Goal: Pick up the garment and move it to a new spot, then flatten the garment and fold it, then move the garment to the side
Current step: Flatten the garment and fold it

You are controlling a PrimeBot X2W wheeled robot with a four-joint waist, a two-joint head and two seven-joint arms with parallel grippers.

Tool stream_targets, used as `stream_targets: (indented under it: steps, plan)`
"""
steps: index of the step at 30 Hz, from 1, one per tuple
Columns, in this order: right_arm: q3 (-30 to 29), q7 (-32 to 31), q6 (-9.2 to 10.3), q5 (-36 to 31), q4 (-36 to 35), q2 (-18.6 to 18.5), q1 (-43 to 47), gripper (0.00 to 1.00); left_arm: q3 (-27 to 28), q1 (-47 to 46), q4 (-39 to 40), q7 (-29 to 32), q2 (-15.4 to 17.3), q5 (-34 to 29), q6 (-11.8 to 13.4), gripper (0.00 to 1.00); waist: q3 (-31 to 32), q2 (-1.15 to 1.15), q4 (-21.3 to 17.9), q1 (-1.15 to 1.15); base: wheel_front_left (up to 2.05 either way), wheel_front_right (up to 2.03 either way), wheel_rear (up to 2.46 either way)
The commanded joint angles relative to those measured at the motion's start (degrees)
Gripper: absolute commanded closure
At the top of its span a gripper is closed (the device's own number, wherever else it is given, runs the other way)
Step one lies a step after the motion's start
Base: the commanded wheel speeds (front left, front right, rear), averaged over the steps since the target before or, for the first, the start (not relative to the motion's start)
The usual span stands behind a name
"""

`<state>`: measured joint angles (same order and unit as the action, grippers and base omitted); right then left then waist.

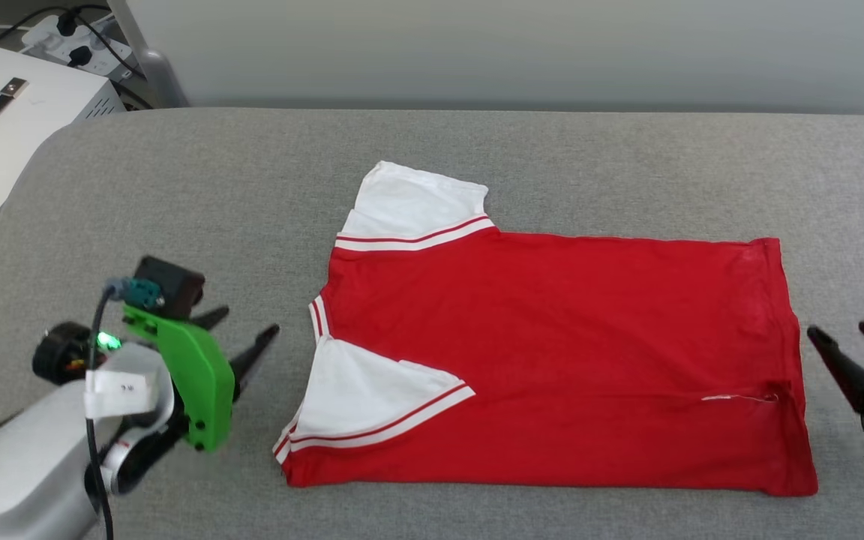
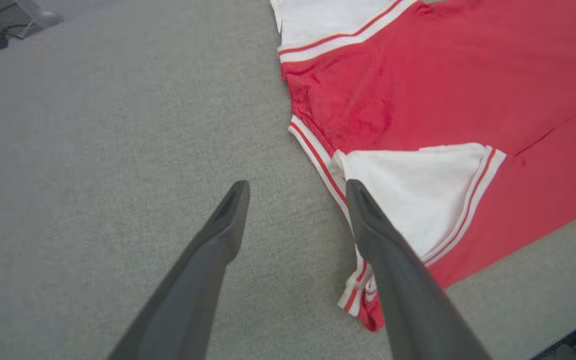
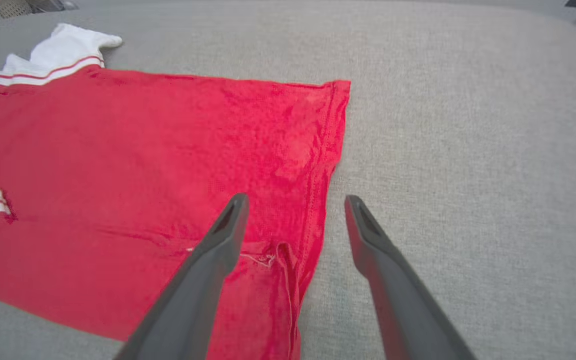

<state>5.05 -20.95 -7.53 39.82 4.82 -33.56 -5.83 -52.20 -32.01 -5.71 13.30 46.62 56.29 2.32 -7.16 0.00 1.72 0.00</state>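
Shirt lies part-folded at bench centre. Left claw and right claw gape wide, empty, flanking it. Folding step; next fold probably needs an end gripped.

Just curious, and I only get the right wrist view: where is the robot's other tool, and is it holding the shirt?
Observer: The left tool is open and holds nothing, just left of the red jersey-style shirt with white sleeves.
Operator: Which way does the collar face?
Observer: Its red-and-white striped neckline faces that tool.
Operator: Anything past the grey fabric-covered table?
Observer: A white box stands beyond its far left corner.
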Motion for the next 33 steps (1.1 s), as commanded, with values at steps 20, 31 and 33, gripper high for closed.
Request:
stream_targets:
  steps: [20,31,33]
  plan:
    - [-4.6,25.8,0.04,-17.4,-9.1,15.2,-7.7,0.00,5.9,-32.3,-10.0,4.5,-6.6,-6.4,-3.5,0.00,-15.0,0.00,-7.8,0.00,0.00,0.00,0.00]
    - [-1.8,29.2,0.04,-17.4,-9.2,16.0,-11.5,0.00,1.2,-44.7,-21.9,28.7,-9.4,-0.5,-8.5,0.00,-23.4,0.00,-12.4,0.00,0.00,0.00,0.00]
    - [-1.3,29.5,0.04,-17.4,-9.0,16.0,-12.1,0.00,0.3,-45.8,-23.4,31.8,-10.0,0.2,-8.8,0.00,-24.7,0.00,-13.0,0.00,0.00,0.00,0.00]
